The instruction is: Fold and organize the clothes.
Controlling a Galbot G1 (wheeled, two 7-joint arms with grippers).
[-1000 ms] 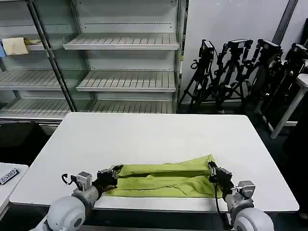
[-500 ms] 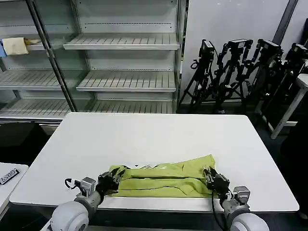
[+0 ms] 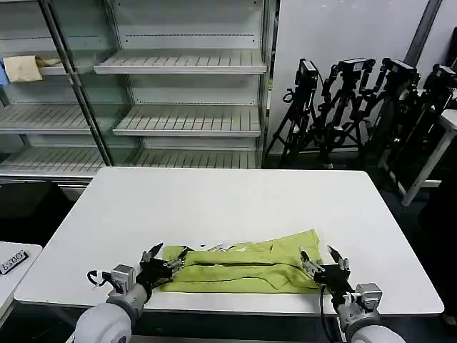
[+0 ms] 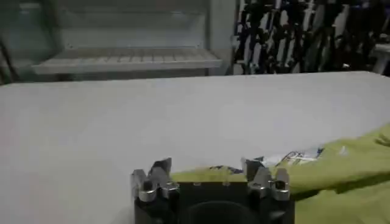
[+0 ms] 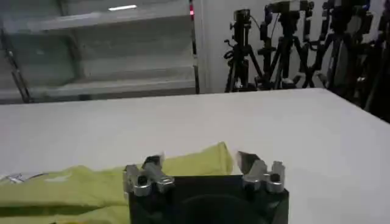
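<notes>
Lying folded lengthwise, the T-shirt (image 3: 243,266) forms a long band along the near edge of the worktop (image 3: 228,200).
Left tool (image 3: 166,261) and right tool (image 3: 321,263) sit at opposite ends of the band, jaws spread and empty, apparently placed to take both ends for the next fold.

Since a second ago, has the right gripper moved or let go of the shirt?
Yes. The right gripper has opened off the T-shirt and drawn back toward the table's near edge.
</notes>
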